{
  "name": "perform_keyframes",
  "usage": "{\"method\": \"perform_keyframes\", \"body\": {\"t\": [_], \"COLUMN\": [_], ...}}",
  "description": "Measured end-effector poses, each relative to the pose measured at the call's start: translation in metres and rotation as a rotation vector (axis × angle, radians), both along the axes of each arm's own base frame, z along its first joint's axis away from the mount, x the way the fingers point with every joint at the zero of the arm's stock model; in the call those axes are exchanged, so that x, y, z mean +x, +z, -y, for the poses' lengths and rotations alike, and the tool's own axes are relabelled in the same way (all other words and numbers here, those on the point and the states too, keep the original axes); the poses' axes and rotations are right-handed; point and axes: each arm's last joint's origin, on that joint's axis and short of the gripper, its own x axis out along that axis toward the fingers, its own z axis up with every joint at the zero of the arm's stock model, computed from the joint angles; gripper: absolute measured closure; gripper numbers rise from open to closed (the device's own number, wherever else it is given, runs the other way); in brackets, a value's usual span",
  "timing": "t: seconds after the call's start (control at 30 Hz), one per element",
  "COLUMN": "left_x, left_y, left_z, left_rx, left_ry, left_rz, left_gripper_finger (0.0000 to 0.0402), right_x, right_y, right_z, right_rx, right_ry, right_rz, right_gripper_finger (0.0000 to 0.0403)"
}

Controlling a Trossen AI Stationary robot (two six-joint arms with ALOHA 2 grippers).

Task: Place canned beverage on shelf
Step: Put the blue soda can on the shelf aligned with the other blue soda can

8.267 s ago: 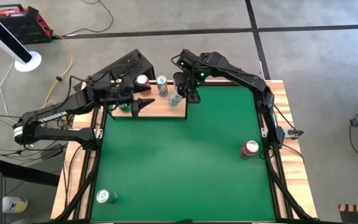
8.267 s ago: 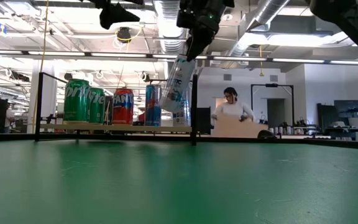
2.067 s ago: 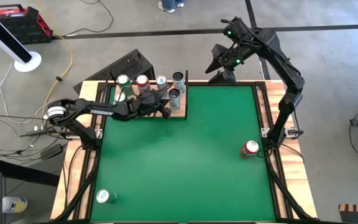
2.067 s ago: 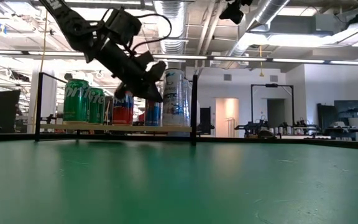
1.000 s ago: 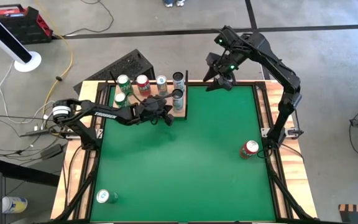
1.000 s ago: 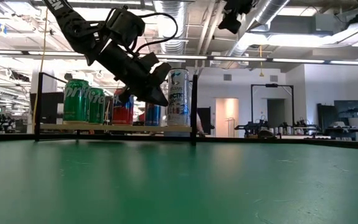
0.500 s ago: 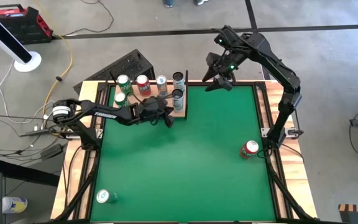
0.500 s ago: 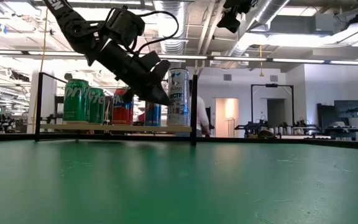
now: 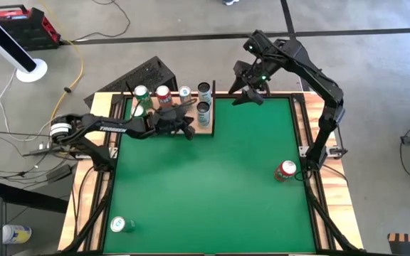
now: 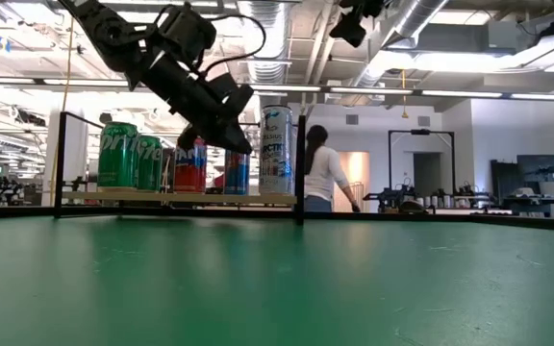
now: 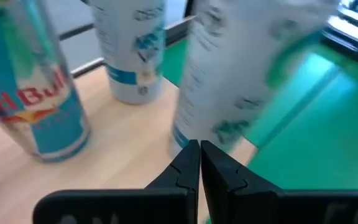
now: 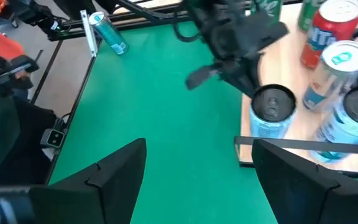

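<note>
- Green bench fills the frame; a red can at right and a green can at lower left are not yet shelved.
- Upper left, the shelf holds six cans.
- Left hand, clenched and empty, sits beside the front silver can; a careless swing could topple it.
- Right hand, released and empty, hovers at the top.

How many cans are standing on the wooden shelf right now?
6. Back row: green can, red can, blue can, white can. Front row: second green can, second white can. The left arm could hide another.
</note>
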Motion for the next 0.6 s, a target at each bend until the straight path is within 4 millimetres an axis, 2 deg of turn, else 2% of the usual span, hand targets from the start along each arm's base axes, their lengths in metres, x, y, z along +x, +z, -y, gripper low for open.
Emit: {"method": "perform_keyframes", "body": {"t": [0.2,0.6], "left_x": [-0.002,0.000], "left_y": [0.003,0.007], "left_z": [-0.010,-0.010], "left_rx": [-0.015,-0.010], "left_ry": [0.046,0.041], "left_rz": [0.061,0.118], "left_gripper_finger": [0.0401,0.0401], "right_x": [0.006,0.007], "right_y": [0.000,-0.001], "right_z": [-0.010,-0.015], "right_rx": [0.003,0.013], "right_ry": [0.034,0.048], "right_rz": [-0.004,-0.019], "right_gripper_finger": [0.0087,0.0087]}}
